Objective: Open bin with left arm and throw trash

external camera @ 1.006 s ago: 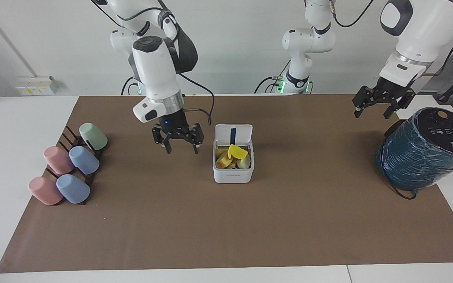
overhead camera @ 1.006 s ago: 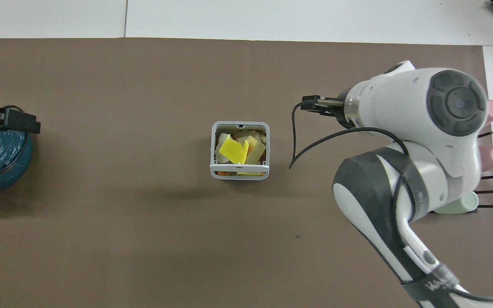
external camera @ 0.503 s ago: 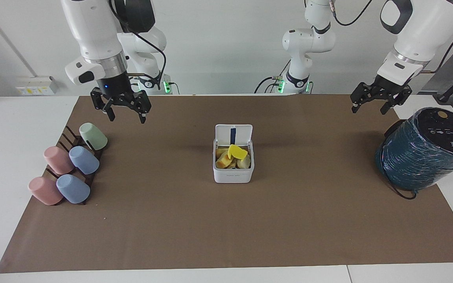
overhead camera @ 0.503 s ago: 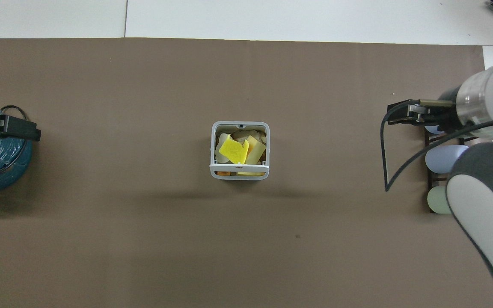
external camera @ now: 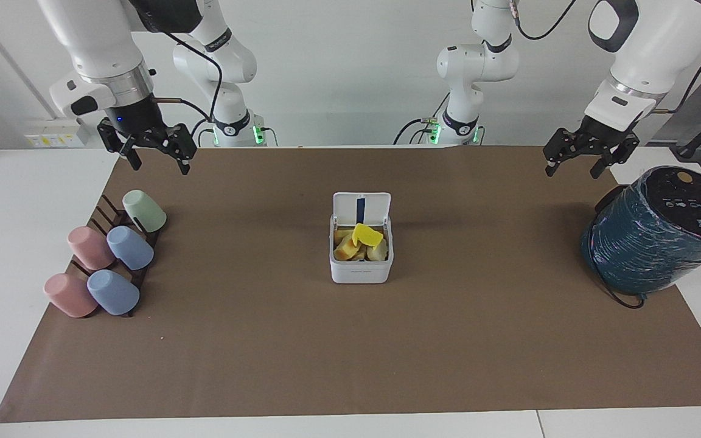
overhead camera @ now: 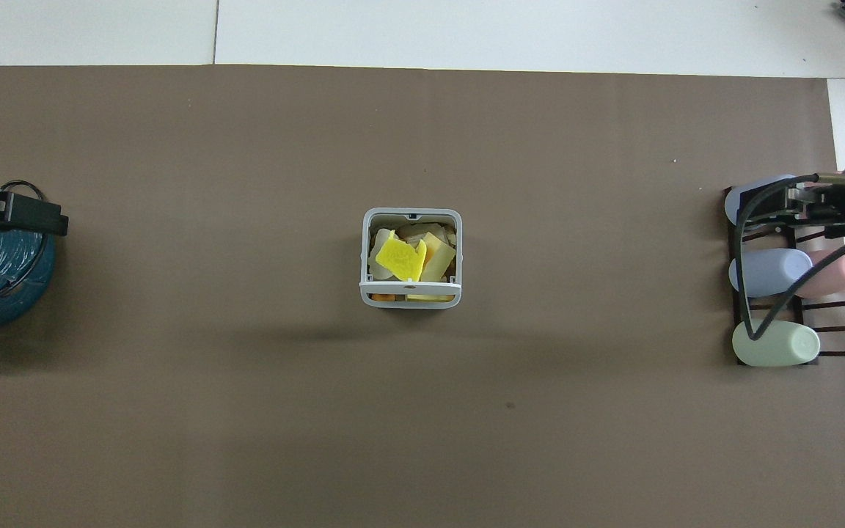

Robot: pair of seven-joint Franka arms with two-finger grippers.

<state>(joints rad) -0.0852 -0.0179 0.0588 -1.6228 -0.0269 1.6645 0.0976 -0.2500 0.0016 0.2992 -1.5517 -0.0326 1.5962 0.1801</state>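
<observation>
Facing view, one open bin (external camera: 361, 269), five cups (external camera: 130, 247), one teal cylinder (external camera: 655, 243)

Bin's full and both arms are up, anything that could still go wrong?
1. The bright yellow scrap sits high in the bin, so the upright lid may not close flat.
2. The open left gripper hangs over the teal cylinder; lowering could clip it.
3. The open right gripper is over the cups.
</observation>
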